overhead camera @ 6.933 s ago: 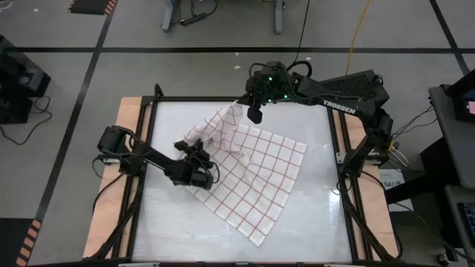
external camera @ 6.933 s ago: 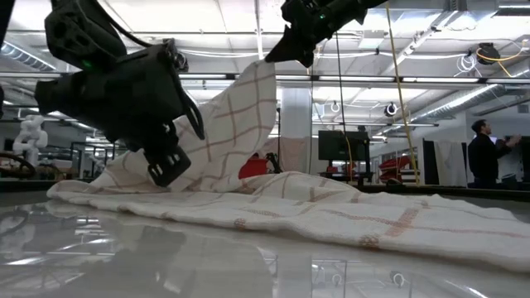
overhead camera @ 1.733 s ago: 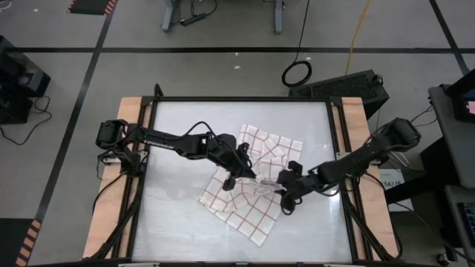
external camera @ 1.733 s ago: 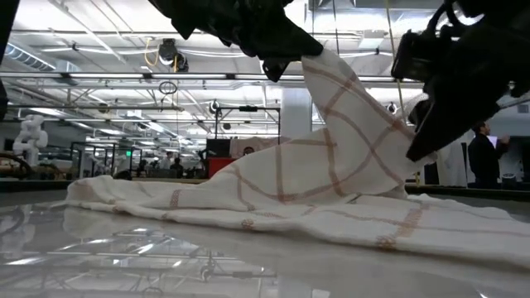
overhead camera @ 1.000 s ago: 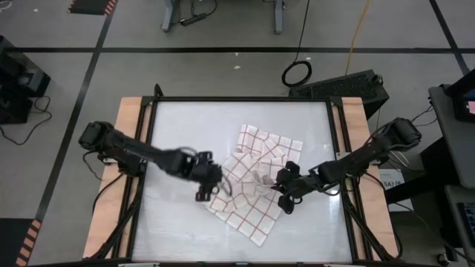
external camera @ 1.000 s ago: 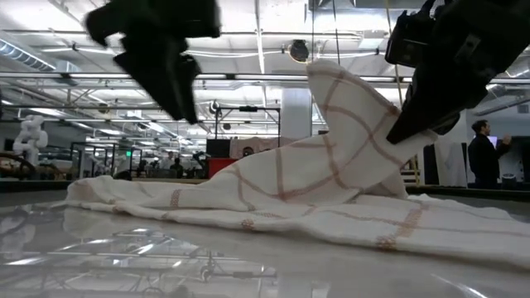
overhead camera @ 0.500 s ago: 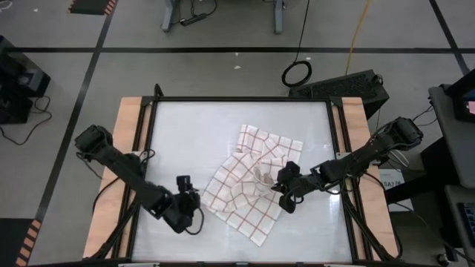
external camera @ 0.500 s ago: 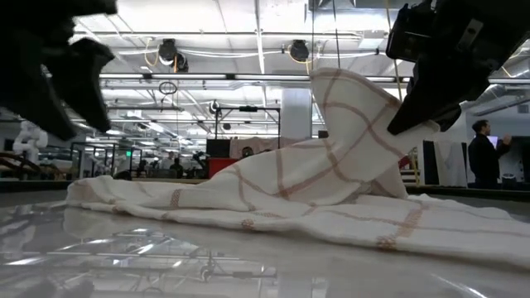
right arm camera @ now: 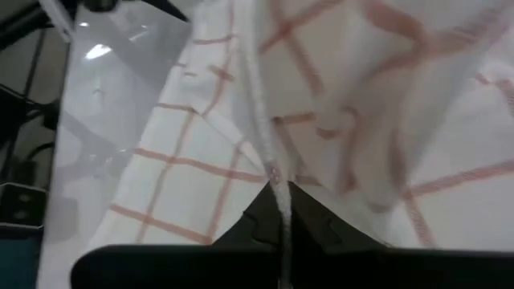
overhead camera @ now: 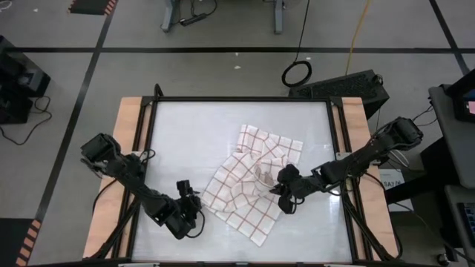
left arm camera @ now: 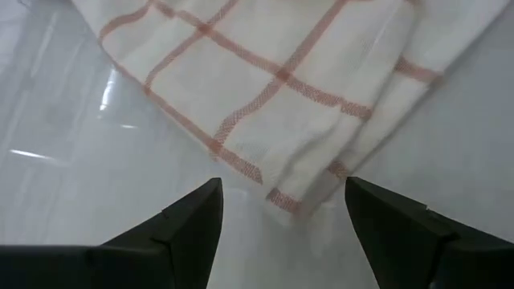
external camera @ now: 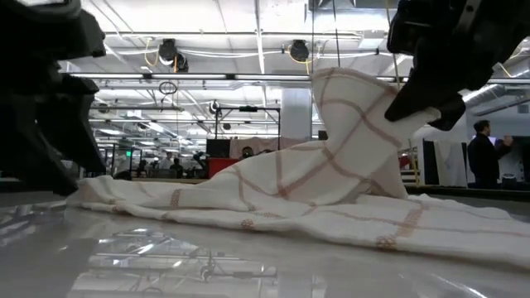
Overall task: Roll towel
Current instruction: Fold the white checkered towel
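Observation:
The white towel [overhead camera: 239, 185] with thin red-brown grid lines lies crumpled at about the table's middle. One part of it is raised into a peak [external camera: 352, 95]; the rest lies on the tabletop. My right gripper [overhead camera: 277, 189] is shut on the towel at its right side. My left gripper [overhead camera: 193, 204] hovers low by the towel's near-left corner [left arm camera: 283, 201]. It is open, with a finger on either side of that corner and nothing touched. In the low view the left gripper [external camera: 50, 141] is a dark shape at the left. My right gripper pinches a hemmed edge of the towel [right arm camera: 271, 170] between its two shut fingers. It comes slanting down from the table's right side. The held part is lifted clear, and the cloth rises to a peak [external camera: 364, 87] beside the fingers. The rest of the towel lies slack on the table.
The glossy white tabletop [overhead camera: 215, 126] has dark frame rails and wooden strips along its left and right sides. Bare table lies at the far side and the left. A person [external camera: 483, 157] stands far off in the room behind.
My left gripper has gone from over the towel's left part toward the table's near-left and down. It now stands low at the towel's near-left corner and has opened. The right gripper keeps its hold, and the towel's raised peak stays up.

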Action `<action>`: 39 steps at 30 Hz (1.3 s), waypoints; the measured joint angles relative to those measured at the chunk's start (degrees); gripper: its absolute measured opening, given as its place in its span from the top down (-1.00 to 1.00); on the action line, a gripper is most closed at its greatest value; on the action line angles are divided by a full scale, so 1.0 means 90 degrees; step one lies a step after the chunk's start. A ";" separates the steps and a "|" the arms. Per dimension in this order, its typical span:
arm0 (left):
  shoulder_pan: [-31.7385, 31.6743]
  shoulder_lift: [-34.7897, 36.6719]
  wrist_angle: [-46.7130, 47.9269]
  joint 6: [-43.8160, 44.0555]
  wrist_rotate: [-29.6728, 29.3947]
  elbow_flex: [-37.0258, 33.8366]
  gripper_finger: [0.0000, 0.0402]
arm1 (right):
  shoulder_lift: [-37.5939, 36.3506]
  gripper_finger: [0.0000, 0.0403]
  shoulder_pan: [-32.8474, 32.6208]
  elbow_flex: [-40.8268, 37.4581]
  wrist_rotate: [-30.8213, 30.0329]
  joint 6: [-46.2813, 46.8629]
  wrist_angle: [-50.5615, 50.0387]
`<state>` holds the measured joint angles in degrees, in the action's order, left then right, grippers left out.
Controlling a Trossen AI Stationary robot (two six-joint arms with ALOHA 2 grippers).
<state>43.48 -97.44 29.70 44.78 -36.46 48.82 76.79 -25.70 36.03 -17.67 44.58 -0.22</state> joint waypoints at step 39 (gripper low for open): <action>-0.0839 0.0131 0.4043 0.4160 -0.2415 0.0010 0.97 | 0.1329 0.99 -0.1071 -0.0010 -0.2411 0.0409 0.3788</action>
<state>35.92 -96.27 66.09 82.22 -58.20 48.90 88.75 -35.33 35.94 -39.37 48.25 33.88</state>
